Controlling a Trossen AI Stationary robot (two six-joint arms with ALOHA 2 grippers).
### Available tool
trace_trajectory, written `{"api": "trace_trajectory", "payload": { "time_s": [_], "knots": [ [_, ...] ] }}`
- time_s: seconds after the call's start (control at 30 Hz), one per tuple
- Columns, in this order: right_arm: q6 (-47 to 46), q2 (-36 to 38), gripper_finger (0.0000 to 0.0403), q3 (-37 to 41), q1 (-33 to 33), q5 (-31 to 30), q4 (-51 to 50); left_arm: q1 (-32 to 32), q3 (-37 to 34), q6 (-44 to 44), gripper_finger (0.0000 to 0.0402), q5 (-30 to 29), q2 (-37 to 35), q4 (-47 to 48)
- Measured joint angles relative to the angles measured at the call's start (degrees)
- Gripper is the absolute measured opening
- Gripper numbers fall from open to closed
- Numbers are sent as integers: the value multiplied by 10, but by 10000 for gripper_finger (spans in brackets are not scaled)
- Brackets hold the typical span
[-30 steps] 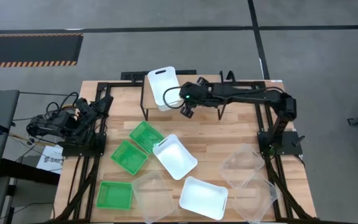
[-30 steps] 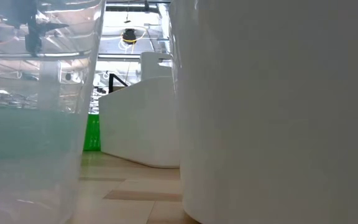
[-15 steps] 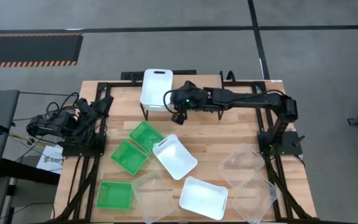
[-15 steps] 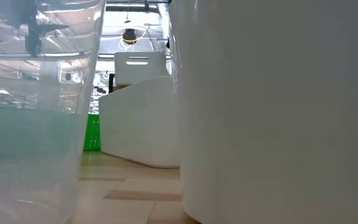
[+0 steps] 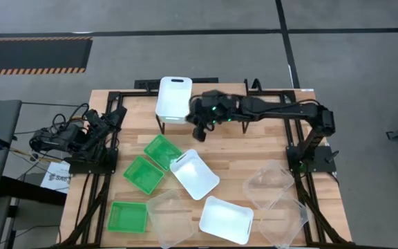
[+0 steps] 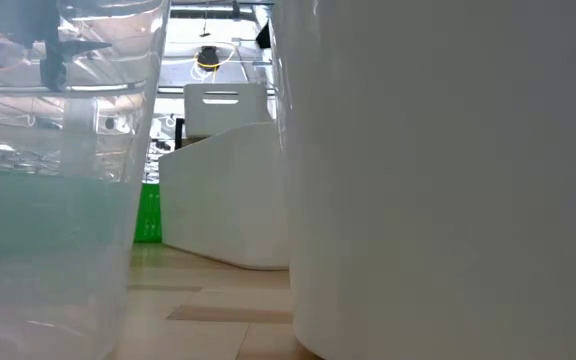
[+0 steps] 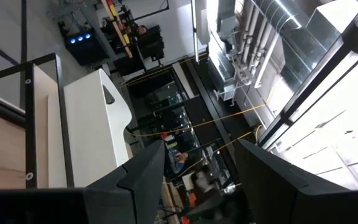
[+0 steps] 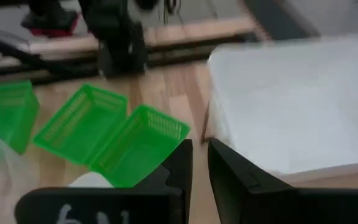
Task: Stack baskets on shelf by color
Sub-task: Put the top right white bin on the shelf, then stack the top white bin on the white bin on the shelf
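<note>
**White basket on the shelf, right gripper just off its edge**

At the back of the table [image 5: 254,149], one white basket [image 5: 173,99] is seen lying flat on the left end of the shelf [image 8: 328,176]. The right gripper [image 5: 197,128] is held just beside the basket's front right corner, out over the shelf's front edge. Its fingers [image 8: 229,177] are parted by a narrow slit only, and nothing is caught in it. The rest of the shelf top is crossed by the right arm.

Bare wood is left between the shelf and the loose baskets, widest to the right of centre. In front, three green baskets [image 5: 162,151] [image 5: 143,173] [image 5: 128,216] are strung along the left. Two white baskets [image 5: 195,173] [image 5: 226,220] are found in the middle, the upper one touching a green corner. One clear basket [image 5: 169,207] is wedged between the lower white one and a green one. Two more clear ones [image 5: 270,181] [image 5: 282,220] are crowded against the table's right front corner.

The left gripper [image 7: 197,180] is parked at the table's left edge, its fingers apart and empty.
</note>
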State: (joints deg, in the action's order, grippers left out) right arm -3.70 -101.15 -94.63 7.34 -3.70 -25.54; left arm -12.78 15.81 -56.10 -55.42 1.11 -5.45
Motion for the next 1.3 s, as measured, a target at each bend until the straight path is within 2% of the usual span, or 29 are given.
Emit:
{"api": "trace_trajectory", "payload": {
  "time_s": [0.2, 0.33, 0.63, 0.8, 0.9, 1.07, 1.3],
  "knots": [
    [-5, -48, 74, 0, -15, -7, 23, 0, 0, -1, 185, 0, 0, 1],
    [-23, -67, 74, 3, -3, -9, 12, 0, 0, -3, 185, 0, 0, 1],
    [-38, -71, 74, 1, 34, -28, 21, 0, 0, -7, 185, 1, 0, 0],
    [-40, -71, 74, 1, 37, -23, 21, 0, 0, -7, 185, 1, 0, 0],
    [-40, -71, 74, 1, 32, 1, 21, 0, 0, -7, 185, 1, 0, 0],
    [-44, -38, 74, 2, 24, 54, -13, 0, 0, -7, 185, 1, 0, 0],
    [-120, 59, 74, 1, 16, 68, -173, 0, 0, -19, 185, 6, 0, 0]
  ]
}}
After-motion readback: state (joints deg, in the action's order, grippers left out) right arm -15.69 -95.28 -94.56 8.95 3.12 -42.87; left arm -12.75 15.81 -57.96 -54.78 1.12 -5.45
